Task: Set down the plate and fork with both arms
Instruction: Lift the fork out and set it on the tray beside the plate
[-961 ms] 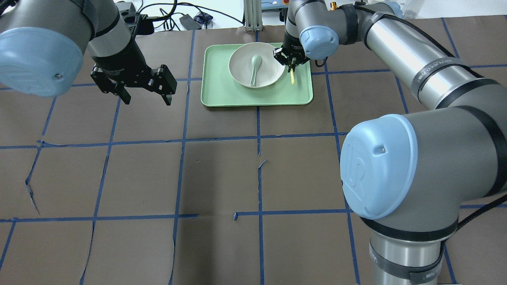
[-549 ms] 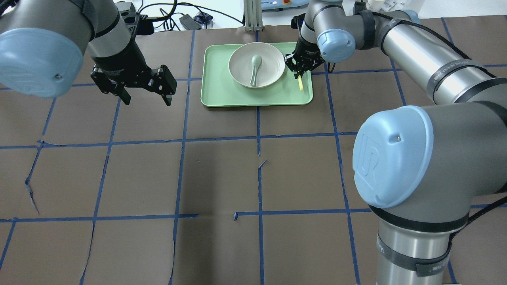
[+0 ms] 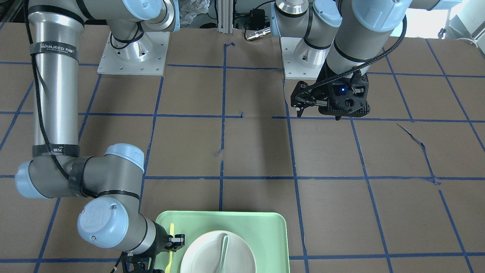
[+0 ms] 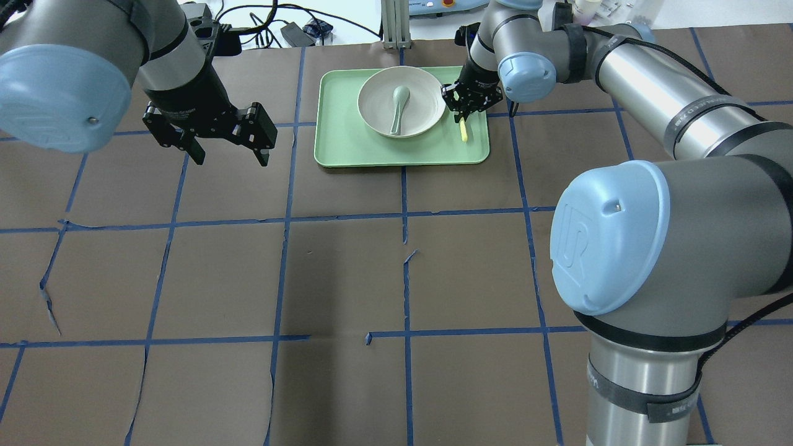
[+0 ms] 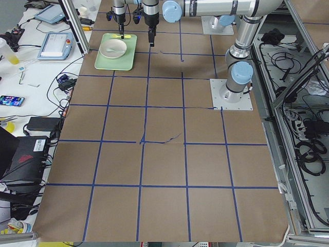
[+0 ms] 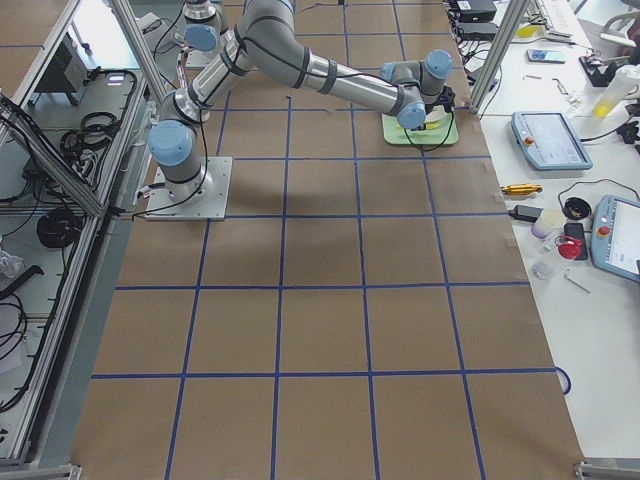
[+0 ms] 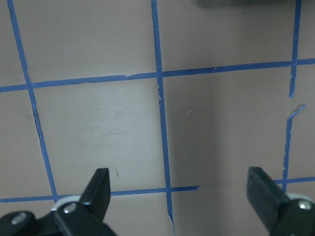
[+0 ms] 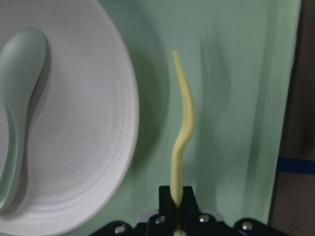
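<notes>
On the tray (image 4: 347,148), the plate (image 4: 372,114) is seated. The left gripper (image 4: 230,158) is held spread wide, well apart from the tray. The fork (image 4: 463,131) is pinched in the right gripper (image 4: 463,113) over the tray, just beside the plate.

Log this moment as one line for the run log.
right pincer: shut on fork beside plate | left pincer: open, empty | plate: on tray, spoon in it

The front-facing view crops the plate (image 3: 201,256); the right tool (image 8: 177,195) hides one end of the fork (image 8: 183,137).
</notes>
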